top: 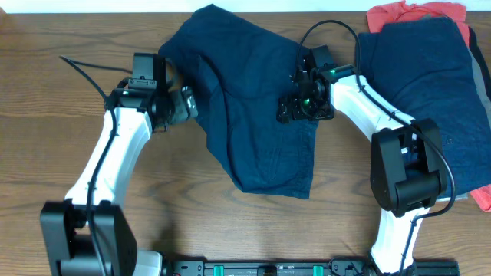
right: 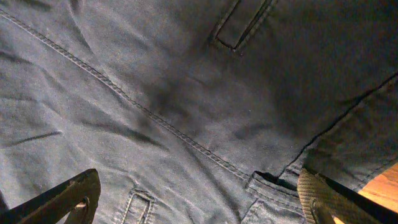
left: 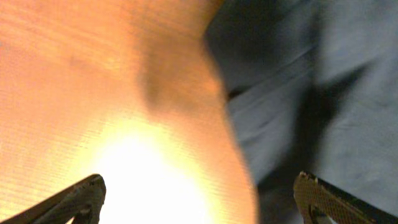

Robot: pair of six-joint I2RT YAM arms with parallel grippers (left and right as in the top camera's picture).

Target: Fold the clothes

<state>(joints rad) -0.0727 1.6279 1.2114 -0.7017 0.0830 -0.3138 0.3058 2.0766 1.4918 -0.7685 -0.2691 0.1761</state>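
Dark navy shorts (top: 253, 100) lie spread in the middle of the table, partly folded over. My left gripper (top: 180, 103) is open at their left edge; in the left wrist view the fingers (left: 199, 199) straddle the border between bright wood and navy fabric (left: 323, 93). My right gripper (top: 303, 107) is open and sits on the shorts' right side; the right wrist view shows its fingers (right: 199, 196) wide apart over the seams and belt loops (right: 186, 93). A second navy garment (top: 433, 84) lies at the right on top of a coral-red one (top: 414, 13).
The wooden table (top: 46, 123) shows at the left and front. A black cable (top: 84, 69) runs across the left side. The pile of garments at the right reaches the table's right edge.
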